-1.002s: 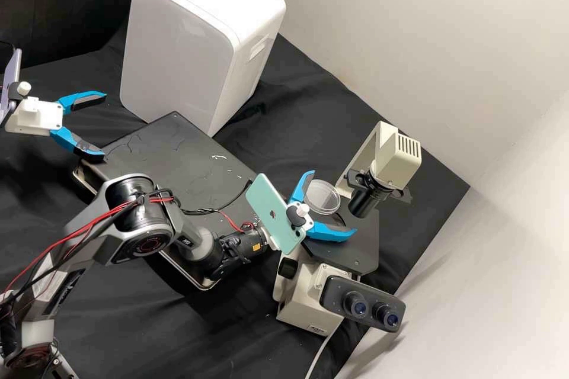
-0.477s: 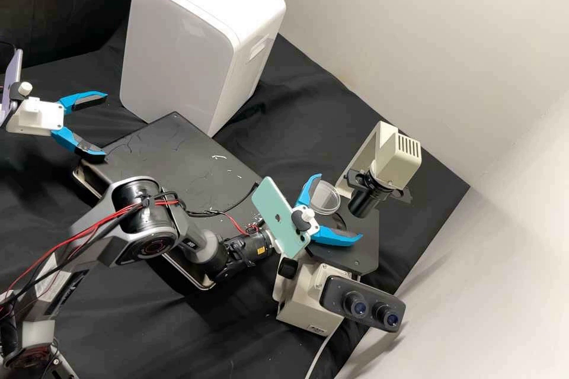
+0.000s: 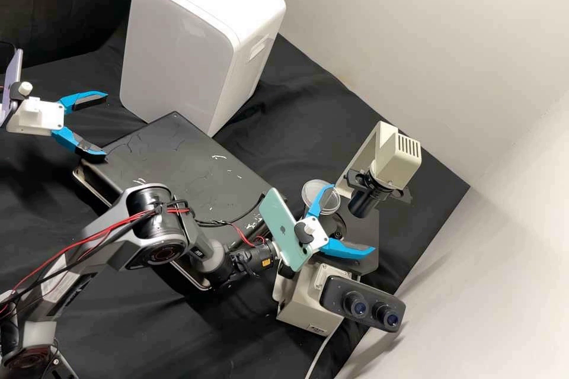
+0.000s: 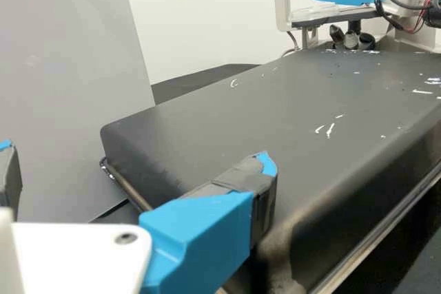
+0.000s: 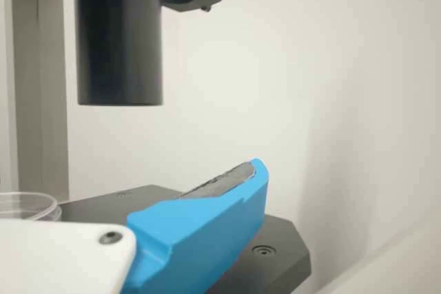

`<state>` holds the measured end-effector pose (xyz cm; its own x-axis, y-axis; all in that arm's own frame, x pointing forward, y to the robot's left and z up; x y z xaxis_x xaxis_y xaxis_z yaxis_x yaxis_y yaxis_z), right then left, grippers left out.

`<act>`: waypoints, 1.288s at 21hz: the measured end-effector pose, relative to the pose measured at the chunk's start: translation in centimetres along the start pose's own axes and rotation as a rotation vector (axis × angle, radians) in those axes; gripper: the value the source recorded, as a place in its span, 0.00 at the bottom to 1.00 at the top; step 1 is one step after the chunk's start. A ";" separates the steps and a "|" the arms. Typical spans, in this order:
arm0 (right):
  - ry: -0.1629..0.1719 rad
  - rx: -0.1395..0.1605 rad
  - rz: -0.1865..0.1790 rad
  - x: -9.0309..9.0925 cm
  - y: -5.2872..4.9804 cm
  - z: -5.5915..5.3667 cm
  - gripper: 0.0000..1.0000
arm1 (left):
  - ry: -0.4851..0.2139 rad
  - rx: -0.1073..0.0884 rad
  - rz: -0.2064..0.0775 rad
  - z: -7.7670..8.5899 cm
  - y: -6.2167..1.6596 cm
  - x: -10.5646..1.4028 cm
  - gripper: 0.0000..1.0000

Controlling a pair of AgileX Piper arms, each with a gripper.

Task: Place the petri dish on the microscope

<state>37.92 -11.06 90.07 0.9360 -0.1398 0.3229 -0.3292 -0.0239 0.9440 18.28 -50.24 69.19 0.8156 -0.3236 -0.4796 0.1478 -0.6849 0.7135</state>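
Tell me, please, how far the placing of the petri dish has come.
Mostly done: the petri dish appears to rest on the microscope stage, near its edge. In hand: the right gripper is open over the stage, one finger beside the dish. Remaining: the dish is not under the black lens tube, so it probably needs centring.

No text, number or sign can be read anywhere on the bench. Small white marking on the right arm (image 3: 194, 253) near its elbow. Dark mark low on the microscope (image 3: 302, 299) base, possibly lettering; both too small to make out.
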 end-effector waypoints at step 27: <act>0.024 0.086 -0.077 -1.6 -1.2 -2.2 1.00 | 0.000 0.000 0.003 0.0 -0.09 0.1 1.00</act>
<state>37.10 -8.58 88.55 0.9615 -0.1106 0.2517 -0.2642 -0.1188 0.9571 18.32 -50.19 69.10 0.8159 -0.3260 -0.4775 0.1451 -0.6840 0.7149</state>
